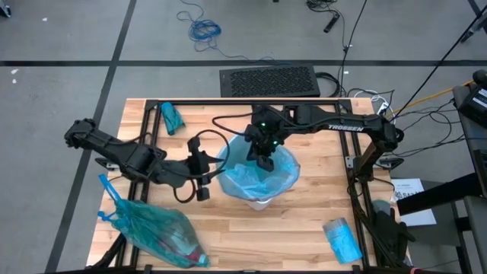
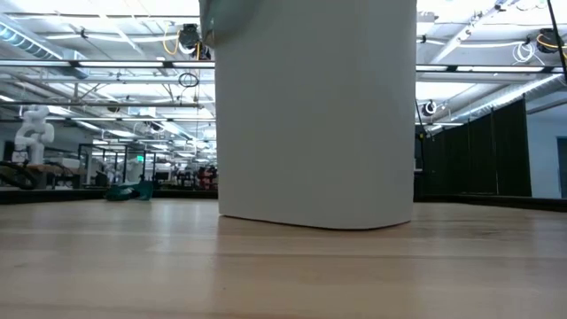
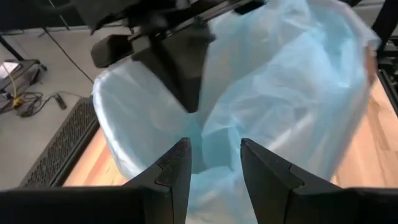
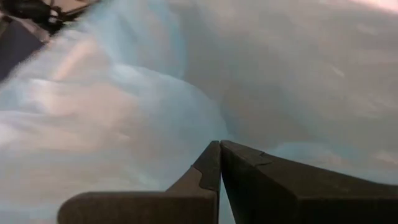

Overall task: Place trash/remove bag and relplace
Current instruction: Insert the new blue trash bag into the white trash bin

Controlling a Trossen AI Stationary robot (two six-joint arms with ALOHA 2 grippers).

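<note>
A white bin (image 1: 259,201) (image 2: 314,115) stands on the middle of the table. A pale blue bag (image 1: 255,176) (image 3: 292,93) lies bunched in and over its mouth. My right gripper (image 1: 264,162) (image 4: 219,147) reaches into the mouth from the far side, shut and empty. My left gripper (image 1: 205,181) (image 3: 214,165) is open at the bin's left rim, with bag film showing in the gap between its fingers; I cannot tell if they touch it. A full teal bag (image 1: 156,232) lies at the near left corner, and something red shows through it. My right gripper holds nothing between its shut fingertips, inside the bin's mouth. The fingers (image 3: 183,74) slant down from the table's far side.
A rolled teal bag (image 1: 171,118) lies at the far left of the table and a pale blue packet (image 1: 342,240) at the near right. Black frame bars (image 1: 243,103) run along the table's edges. Cables and a black grille (image 1: 268,81) lie on the floor beyond.
</note>
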